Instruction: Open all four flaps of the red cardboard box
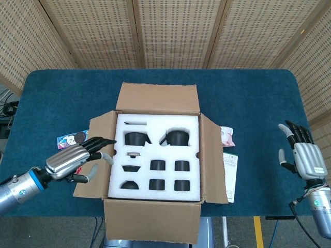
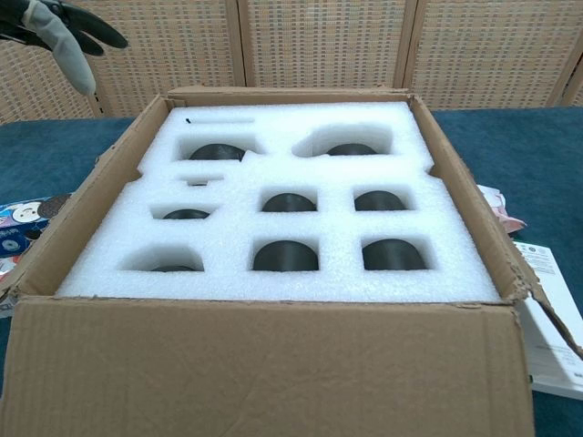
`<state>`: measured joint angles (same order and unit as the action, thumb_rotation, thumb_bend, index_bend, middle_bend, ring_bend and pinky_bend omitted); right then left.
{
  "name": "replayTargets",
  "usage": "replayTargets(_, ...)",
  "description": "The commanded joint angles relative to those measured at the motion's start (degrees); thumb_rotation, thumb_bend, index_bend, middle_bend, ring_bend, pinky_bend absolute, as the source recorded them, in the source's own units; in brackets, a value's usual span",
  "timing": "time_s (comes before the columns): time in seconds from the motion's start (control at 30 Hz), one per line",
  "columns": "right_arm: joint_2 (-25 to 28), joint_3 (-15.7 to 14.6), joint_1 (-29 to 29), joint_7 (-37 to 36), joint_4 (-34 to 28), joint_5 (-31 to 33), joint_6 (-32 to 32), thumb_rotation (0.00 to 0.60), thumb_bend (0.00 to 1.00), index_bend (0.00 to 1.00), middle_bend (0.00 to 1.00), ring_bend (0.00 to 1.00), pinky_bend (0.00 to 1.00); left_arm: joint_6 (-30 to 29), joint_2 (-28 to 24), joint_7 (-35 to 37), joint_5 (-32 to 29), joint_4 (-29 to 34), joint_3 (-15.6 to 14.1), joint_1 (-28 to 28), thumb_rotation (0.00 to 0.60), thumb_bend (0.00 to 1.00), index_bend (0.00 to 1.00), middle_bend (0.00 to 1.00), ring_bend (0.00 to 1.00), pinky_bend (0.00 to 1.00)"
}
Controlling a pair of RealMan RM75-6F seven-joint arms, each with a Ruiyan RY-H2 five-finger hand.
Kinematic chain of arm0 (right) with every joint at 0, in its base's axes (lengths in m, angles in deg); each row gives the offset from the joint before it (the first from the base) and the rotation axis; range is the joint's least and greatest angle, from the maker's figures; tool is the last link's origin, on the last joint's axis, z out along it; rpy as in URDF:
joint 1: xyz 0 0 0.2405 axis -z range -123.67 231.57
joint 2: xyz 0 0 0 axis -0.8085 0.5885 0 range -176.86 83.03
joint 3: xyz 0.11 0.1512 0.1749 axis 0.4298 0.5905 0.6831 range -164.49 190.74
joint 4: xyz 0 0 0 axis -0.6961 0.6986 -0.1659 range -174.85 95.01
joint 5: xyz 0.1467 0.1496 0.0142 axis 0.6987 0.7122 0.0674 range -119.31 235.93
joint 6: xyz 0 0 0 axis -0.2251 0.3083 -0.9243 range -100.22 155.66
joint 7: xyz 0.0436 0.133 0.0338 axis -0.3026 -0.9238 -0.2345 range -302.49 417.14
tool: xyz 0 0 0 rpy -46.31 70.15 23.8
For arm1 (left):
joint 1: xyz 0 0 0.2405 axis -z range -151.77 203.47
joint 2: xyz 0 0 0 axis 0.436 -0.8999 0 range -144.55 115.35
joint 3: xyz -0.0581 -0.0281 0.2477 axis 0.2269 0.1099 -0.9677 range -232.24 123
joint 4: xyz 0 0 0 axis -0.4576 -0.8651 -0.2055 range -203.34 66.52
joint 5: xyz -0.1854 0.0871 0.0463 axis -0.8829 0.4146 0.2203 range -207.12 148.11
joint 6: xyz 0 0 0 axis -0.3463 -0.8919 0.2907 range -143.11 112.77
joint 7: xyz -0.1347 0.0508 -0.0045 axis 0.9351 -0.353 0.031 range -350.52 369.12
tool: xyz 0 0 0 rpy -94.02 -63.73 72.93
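Red cardboard box [image 1: 155,160] sits mid-table with all four flaps folded outward, exposing its white foam insert [image 1: 155,155]. Left hand [image 1: 77,160] hovers over the box's left flap, fingers spread and empty, presumably released. Right hand [image 1: 302,157], likewise spread and empty, waits well right of the box.

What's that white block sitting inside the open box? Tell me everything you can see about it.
The white foam insert looks like a molded packing tray, roughly square, and it fills the cardboard box from wall to wall. Its top lies level, a little below the box rim. It has cut-out pockets of several sizes, most holding dark rounded items, plus a narrow slot near the far left corner. Neither hand touches it; the left hand hovers beside the box.
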<state>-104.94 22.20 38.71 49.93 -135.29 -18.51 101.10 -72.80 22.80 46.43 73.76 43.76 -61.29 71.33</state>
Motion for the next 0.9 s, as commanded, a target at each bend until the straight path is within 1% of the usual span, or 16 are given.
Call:
replayTargets(0.03,-0.3,-0.1,0.2,0.2,0.6,0.0,0.3,0.6,0.65,0.09,0.03,0.0,0.0,-7.5,5.9,-24.9,-16.4,1.8,3.7,-11.6,0.268,0.63,0.28,0.04,0.0,0.0)
replayTargets(0.1,-0.5,-0.1,0.3,0.3,1.0,-0.1,0.6,0.6,0.65,0.09,0.03,0.0,0.0,-11.2,9.0,-31.1,-20.0,0.6,4.4,-14.4,0.269,0.55,0.28,0.04,0.0,0.0)
replayTargets(0.17,-0.8,-0.1,0.5,0.9,1.5,-0.3,1.1,0.6,0.65,0.09,0.03,0.0,0.0,-16.2,12.6,-36.9,-22.9,-1.4,4.7,-17.9,0.269,0.51,0.28,0.04,0.0,0.0)
replayTargets(0.3,-1.2,-0.1,0.8,1.8,1.5,-0.6,2.0,0.6,0.65,0.09,0.03,0.0,0.0,-23.2,17.5,-42.2,-24.3,-4.8,5.5,-22.6,0.268,0.47,0.28,0.04,0.0,0.0)
replayTargets(0.47,-1.8,-0.3,1.1,3.1,1.4,-1.0,2.6,0.6,0.65,0.09,0.03,0.0,0.0,-28.5,20.1,-43.9,-25.7,-6.6,5.8,-27.3,0.273,0.47,0.28,0.04,0.0,0.0)
replayTargets(0.73,-2.4,-0.7,1.6,5.1,1.0,-1.2,3.5,0.6,0.65,0.09,0.03,0.0,0.0,-32.7,22.1,-46.4,-25.9,-6.6,5.0,-32.7,0.284,0.47,0.28,0.04,0.0,0.0)
replayTargets(0.9,-2.6,-0.6,1.8,5.8,0.9,-1.0,3.8,0.6,0.65,0.09,0.03,0.0,0.0,-33.4,22.7,-46.8,-26.3,-6.5,5.6,-34.3,0.286,0.47,0.28,0.04,0.0,0.0)
